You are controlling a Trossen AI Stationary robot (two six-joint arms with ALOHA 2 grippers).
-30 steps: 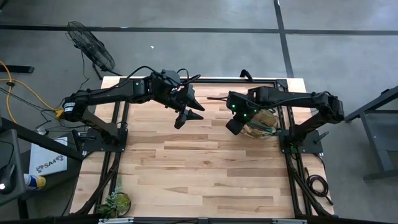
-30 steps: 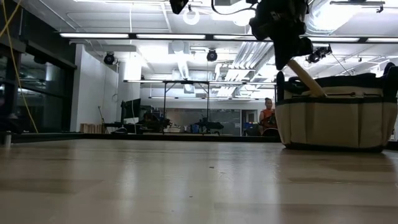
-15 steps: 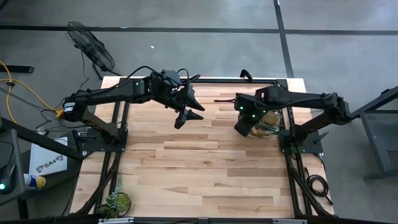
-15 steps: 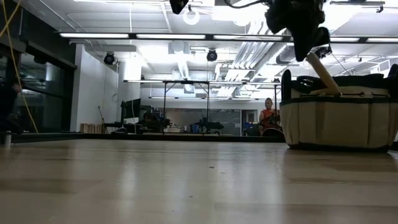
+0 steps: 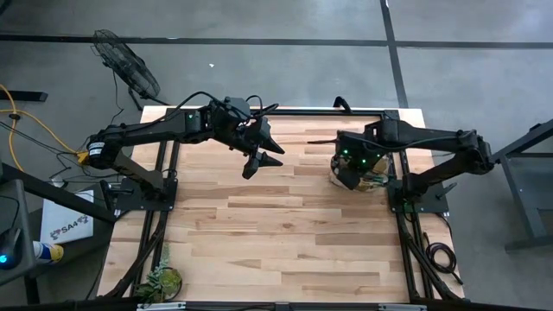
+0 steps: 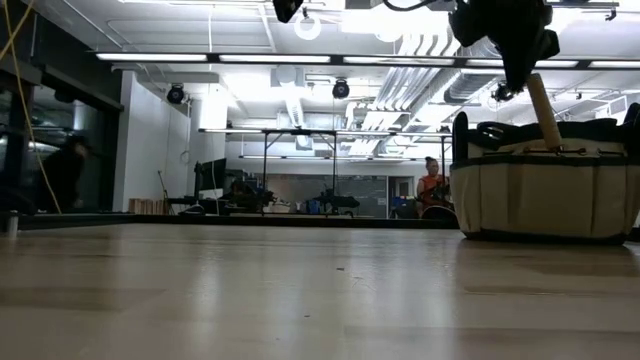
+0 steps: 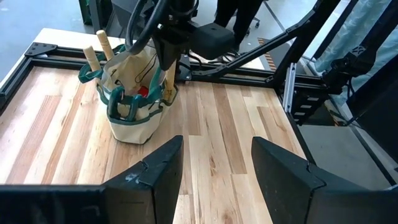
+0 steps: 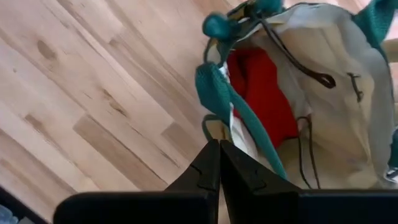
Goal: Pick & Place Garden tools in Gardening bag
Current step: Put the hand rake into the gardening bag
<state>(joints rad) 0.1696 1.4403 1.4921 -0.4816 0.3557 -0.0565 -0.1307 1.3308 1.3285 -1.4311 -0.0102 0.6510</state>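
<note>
The gardening bag (image 5: 371, 177), tan canvas with green trim, stands on the table at the far right. It also shows in the low view (image 6: 545, 195) and the left wrist view (image 7: 134, 93). A red cloth piece (image 8: 261, 93) lies inside it. Two wooden handles (image 7: 92, 59) stick up from its far side. A third wooden handle (image 6: 543, 110) rises from it just under my right gripper (image 6: 520, 70), which is shut and points down over the bag's left rim (image 8: 217, 155). My left gripper (image 5: 263, 160) hangs open above the table's far middle, holding nothing. My right gripper comes from above with shut fingers (image 6: 522, 62) against the top end of the wooden handle (image 6: 536, 88). The handle stands almost upright, its lower end inside the bag. The fingers hide the exact place of contact in the right wrist view.
A leafy plant clump (image 5: 162, 281) sits at the table's near left corner. Black frame rails (image 5: 285, 112) run along the far edge and both sides. Bare board (image 5: 276, 225) fills the middle and near part. A person (image 6: 432, 180) stands far back in the room.
My right gripper has gone toward the table's right edge and a little up, ending over the bag, still shut. The wooden handle under it has tipped from a clear slant to nearly upright, its lower end staying in the bag.
</note>
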